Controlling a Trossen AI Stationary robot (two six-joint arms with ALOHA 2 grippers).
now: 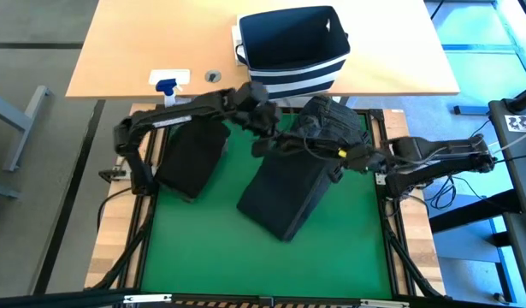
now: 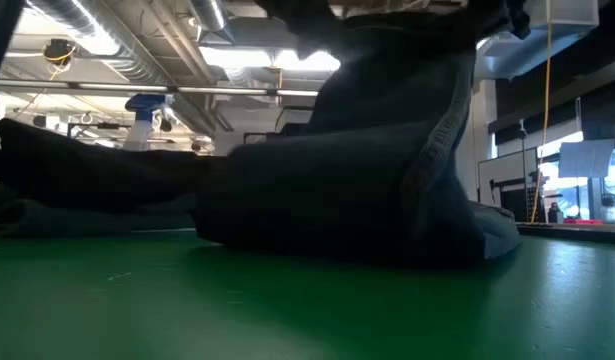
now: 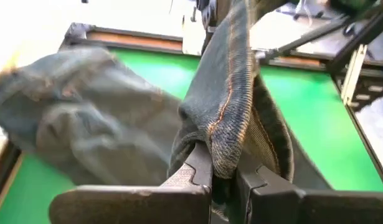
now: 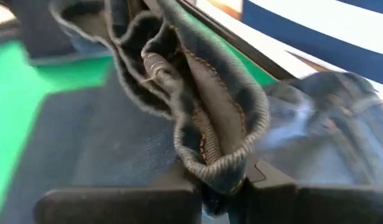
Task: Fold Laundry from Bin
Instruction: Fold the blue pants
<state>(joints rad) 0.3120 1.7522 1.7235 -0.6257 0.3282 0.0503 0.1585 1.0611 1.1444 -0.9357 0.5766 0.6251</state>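
We were mid-fold: both the left end effector (image 1: 264, 128) and right end effector (image 1: 346, 154) pinched the dark denim garment (image 1: 284, 192); next, we judged, lift together and lay it flat on the green surface (image 1: 203, 248)

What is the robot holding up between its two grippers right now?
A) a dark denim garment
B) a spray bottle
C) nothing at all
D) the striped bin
A. Both wrist views show a stitched hem of the dark denim garment pinched in each gripper, the left gripper and the right gripper, while the striped bin stands untouched on the wooden table.
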